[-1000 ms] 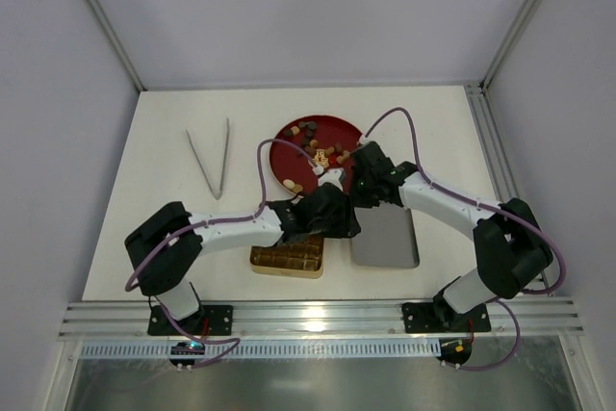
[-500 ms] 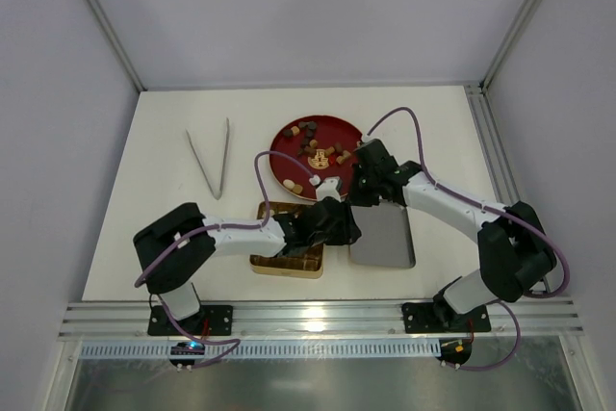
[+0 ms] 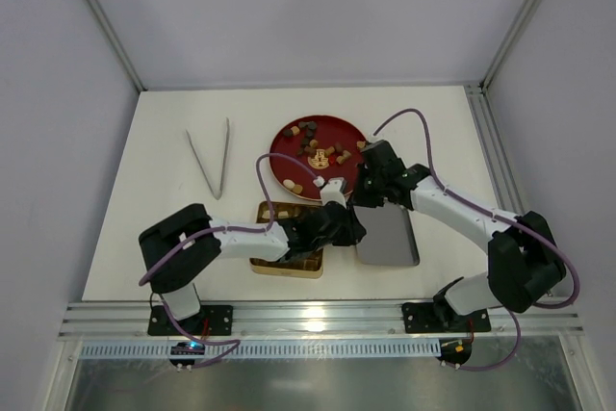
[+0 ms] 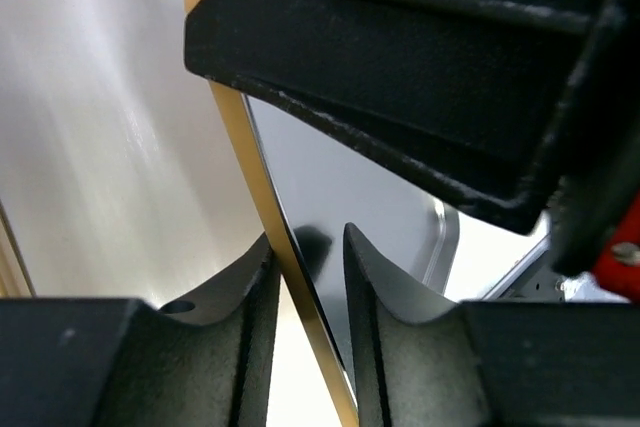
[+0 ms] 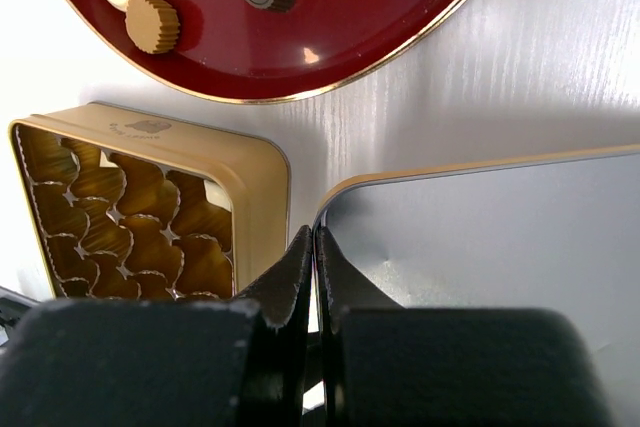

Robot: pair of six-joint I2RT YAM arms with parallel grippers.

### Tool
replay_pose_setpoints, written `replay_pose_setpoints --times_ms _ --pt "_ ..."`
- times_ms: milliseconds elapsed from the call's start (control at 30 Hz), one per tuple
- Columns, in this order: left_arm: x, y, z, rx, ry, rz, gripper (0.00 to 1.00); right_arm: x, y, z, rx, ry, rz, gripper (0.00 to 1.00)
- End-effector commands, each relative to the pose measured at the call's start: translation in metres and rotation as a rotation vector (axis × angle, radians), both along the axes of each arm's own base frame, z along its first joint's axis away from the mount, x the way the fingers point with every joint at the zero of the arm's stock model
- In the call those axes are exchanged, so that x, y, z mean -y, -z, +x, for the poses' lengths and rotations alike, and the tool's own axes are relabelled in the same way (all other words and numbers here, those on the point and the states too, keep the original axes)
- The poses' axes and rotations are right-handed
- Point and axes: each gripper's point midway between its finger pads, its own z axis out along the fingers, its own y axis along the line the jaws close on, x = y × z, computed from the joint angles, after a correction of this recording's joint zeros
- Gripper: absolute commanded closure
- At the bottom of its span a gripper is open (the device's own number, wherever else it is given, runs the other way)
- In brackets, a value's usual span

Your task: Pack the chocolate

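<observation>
White tabletop: the chocolate [image 3: 313, 151] sat unpacked on the red plate [image 3: 339, 132]. Your right gripper [image 5: 315, 237] pinched the lid [image 5: 480, 247] rim. Your left gripper [image 4: 305, 247] straddled it, though whether it clamped you couldn't tell. Opposed pulls could have wrenched the lid loose onto the box [image 5: 255, 177].

No text can be read. In the right wrist view, at left of centre, the gold box [image 5: 255, 182] bears a small embossed mark [image 5: 140, 129] on its upper rim, too faint to make out.
</observation>
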Motion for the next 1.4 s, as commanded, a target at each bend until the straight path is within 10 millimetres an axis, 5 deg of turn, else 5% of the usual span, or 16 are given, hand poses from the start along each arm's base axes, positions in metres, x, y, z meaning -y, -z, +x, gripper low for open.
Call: replay_pose_setpoints --times_ms 0,200,300,333,500,700,867,1033,1133,1267,1333,1367 --pt "0.007 -0.003 0.007 0.027 -0.029 -0.031 0.73 -0.006 -0.019 -0.002 0.039 -0.012 0.061 0.96" --pt "0.006 -0.006 0.008 0.032 -0.043 -0.032 0.89 -0.005 -0.024 -0.003 0.054 -0.014 0.064 0.96" --pt "0.008 -0.01 0.008 0.039 -0.023 -0.011 0.97 0.0 -0.027 -0.002 0.077 -0.004 0.052 0.78" --pt "0.007 -0.01 0.007 0.038 -0.019 -0.001 0.99 0.002 -0.027 -0.002 0.083 0.0 0.045 0.65" --pt "0.001 -0.027 0.008 0.058 -0.027 0.001 1.0 0.02 -0.046 0.005 0.162 0.036 0.001 0.3" --pt "-0.004 -0.042 0.005 0.037 -0.006 0.001 1.0 0.046 -0.077 0.01 0.27 0.08 -0.036 0.13" --pt "-0.022 -0.065 0.012 -0.062 0.014 -0.089 1.0 0.071 -0.123 0.003 0.436 0.112 -0.022 0.07" --pt "-0.049 -0.089 0.024 -0.183 0.045 -0.098 1.0 0.079 -0.146 -0.015 0.558 0.013 -0.037 0.08" --pt "-0.075 -0.109 0.038 -0.229 0.038 -0.1 1.0 0.073 -0.158 -0.033 0.642 -0.081 -0.073 0.08" --pt "-0.11 -0.134 0.046 -0.385 0.052 -0.189 1.0 0.049 -0.166 -0.056 0.724 -0.235 -0.13 0.12" --pt "-0.122 -0.143 0.045 -0.432 0.065 -0.212 1.0 0.021 -0.162 -0.074 0.745 -0.364 -0.175 0.12" --pt "-0.135 -0.145 0.049 -0.448 0.042 -0.19 1.0 0.024 -0.166 -0.071 0.779 -0.35 -0.259 0.12"
